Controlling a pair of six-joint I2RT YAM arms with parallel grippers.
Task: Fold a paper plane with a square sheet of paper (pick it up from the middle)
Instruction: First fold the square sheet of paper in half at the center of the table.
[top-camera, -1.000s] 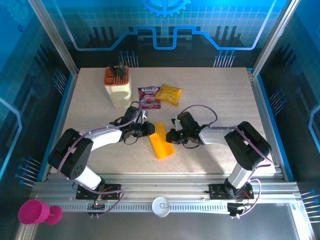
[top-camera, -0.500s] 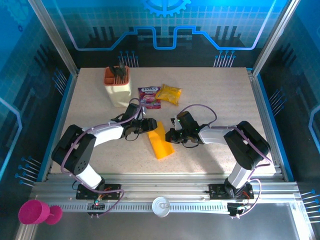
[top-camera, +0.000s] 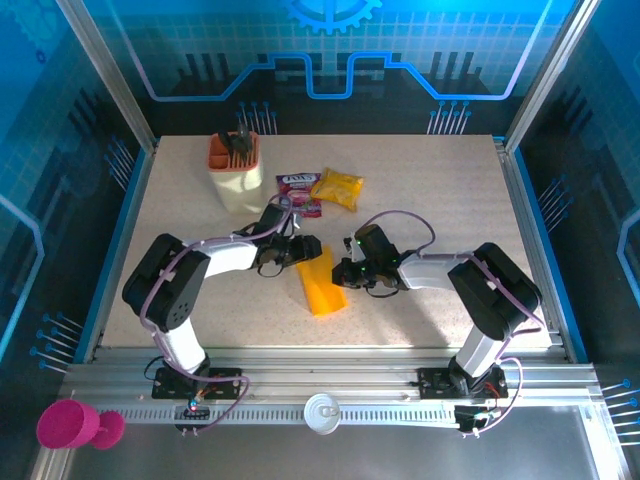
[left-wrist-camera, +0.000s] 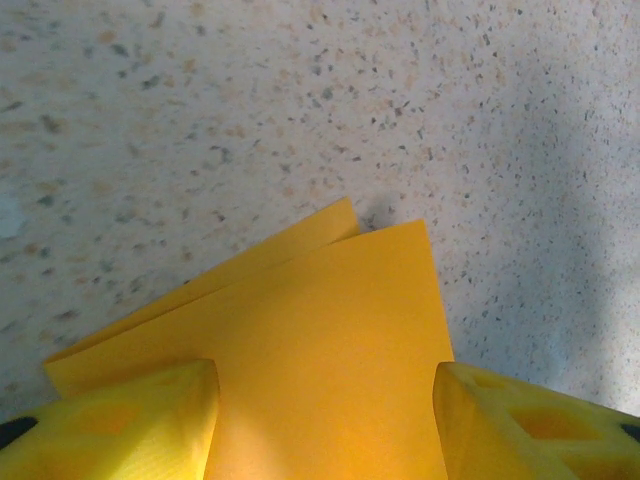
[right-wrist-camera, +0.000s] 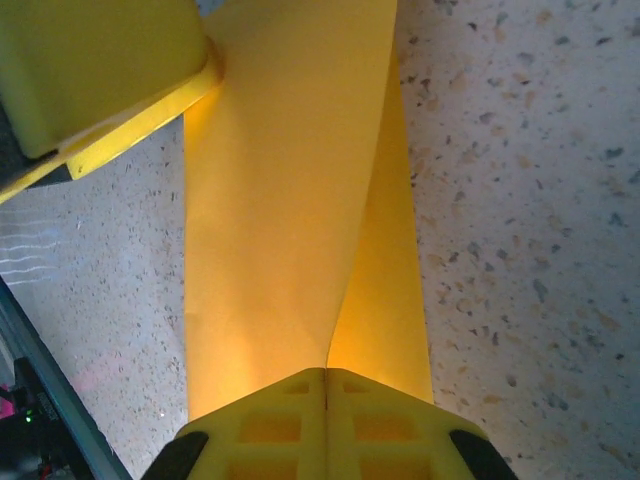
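Speckled beige worktop (top-camera: 450, 200) inside a blue-walled cell carries the square sheet of paper (top-camera: 322, 288) near its middle, a little toward the near edge. The sheet is doubled over into a narrow strip of 2 layers, and its long axis runs roughly from the far edge toward the near edge. Both arms reach it at the far half: the left tool (top-camera: 306, 248) comes in from the left at the strip's far end, and the right tool (top-camera: 345, 272) comes in from the right, against the long side.

The left tool is released. In its wrist view the 2 fingers (left-wrist-camera: 130, 425) stand well apart with the paper lying between and below them, gripping nothing. The right tool is clenched on the paper, its fingertips pressed together where the 2 layers part. I judge that the right tool's pinch is the anchor, leaving the left tool free to take the far end.
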